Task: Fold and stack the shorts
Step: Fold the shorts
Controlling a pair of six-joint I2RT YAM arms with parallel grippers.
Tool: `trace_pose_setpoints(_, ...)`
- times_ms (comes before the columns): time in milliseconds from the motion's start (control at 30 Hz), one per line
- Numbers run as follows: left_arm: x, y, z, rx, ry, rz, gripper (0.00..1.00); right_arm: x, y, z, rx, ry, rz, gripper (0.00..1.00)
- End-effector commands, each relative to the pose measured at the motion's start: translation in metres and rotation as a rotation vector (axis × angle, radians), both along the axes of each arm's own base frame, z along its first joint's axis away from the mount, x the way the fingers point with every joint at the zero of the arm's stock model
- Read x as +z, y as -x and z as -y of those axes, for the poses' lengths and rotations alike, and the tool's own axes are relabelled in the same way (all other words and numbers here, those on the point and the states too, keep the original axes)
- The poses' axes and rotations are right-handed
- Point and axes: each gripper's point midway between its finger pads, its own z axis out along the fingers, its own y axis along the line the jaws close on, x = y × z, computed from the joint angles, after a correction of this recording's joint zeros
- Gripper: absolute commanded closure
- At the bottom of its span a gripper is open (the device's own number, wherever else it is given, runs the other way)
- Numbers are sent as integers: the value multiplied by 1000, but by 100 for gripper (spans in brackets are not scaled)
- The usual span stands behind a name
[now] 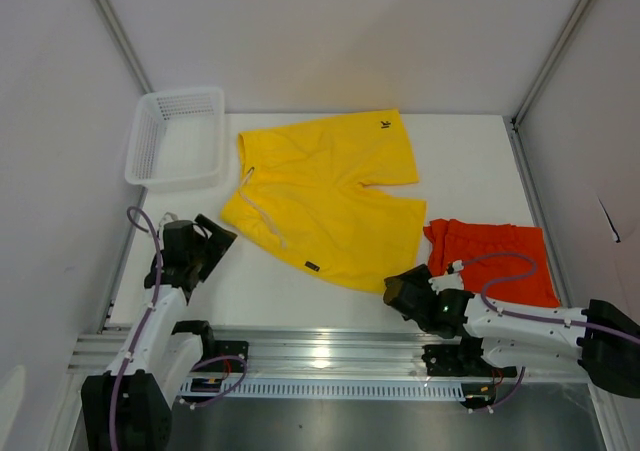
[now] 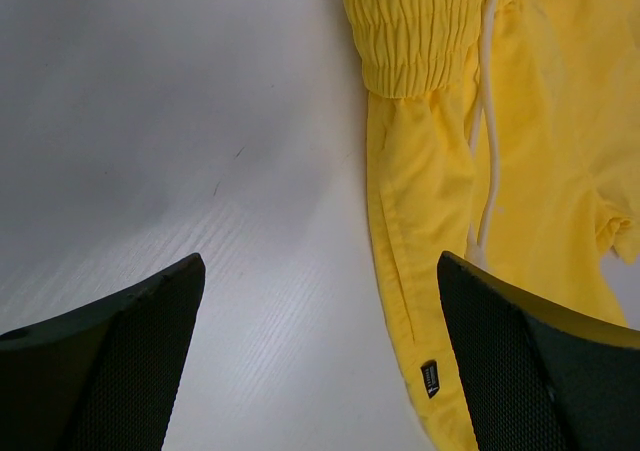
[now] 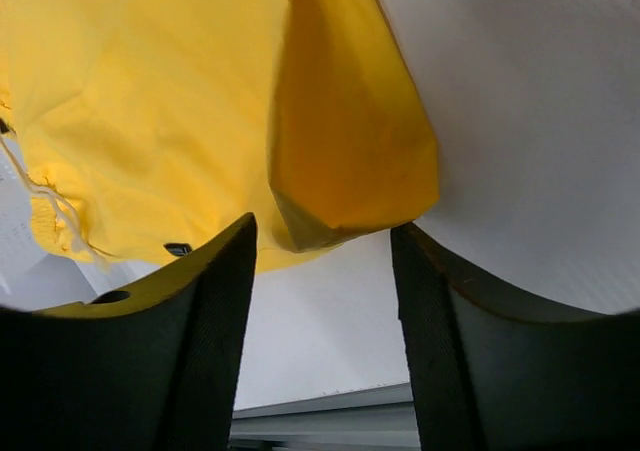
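Well, hardly begun: bright yellow fabric shorts (image 1: 320,196) lie unfolded mid-worktop (image 1: 470,151), orange-red fabric shorts (image 1: 495,256) unstacked at four o'clock. Left claw (image 2: 320,261) gapes empty; right claw (image 3: 322,226), open, straddles the yellow pair's hem.

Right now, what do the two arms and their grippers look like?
Both arms are white with black joints. The left arm and right arm each carry a looping purple cable. The left gripper and right gripper have broad black fingers with a fine mesh texture.
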Motion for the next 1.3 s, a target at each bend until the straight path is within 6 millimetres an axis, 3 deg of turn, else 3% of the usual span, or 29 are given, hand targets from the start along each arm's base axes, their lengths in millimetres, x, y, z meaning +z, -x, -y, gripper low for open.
trace_pose_setpoints(0, -2, -6, -6, 44, 5, 16, 1, 6, -14, -5, -228, -237, 1, 44)
trace_pose_setpoints(133, -8, -6, -5, 50, 15, 7, 1, 4, -15, -4, -240, -235, -6, 52)
trace_pose_setpoints(267, -12, -7, -6, 56, 15, -4, 1, 1, -13, -1, -243, -219, -12, 68)
trace_pose_setpoints(367, -16, -9, -7, 60, 18, -16, 1, 0, -11, 8, -253, -204, -14, 89)
trace_pose_setpoints(467, -18, -13, -5, 62, 32, -9, 1, 0, -8, 16, -257, -205, -7, 100)
trace_pose_setpoints(700, -17, -30, 5, 64, 128, 54, 6, -9, 0, 24, -249, -220, -19, 100)
trace_pose_setpoints(1033, -13, -56, 8, 89, 189, 129, 24, -14, 3, 20, -233, -215, -26, 100)
trace_pose_setpoints(1267, -23, -64, 6, 131, 216, 124, 41, -14, 3, 20, -232, -217, -22, 100)
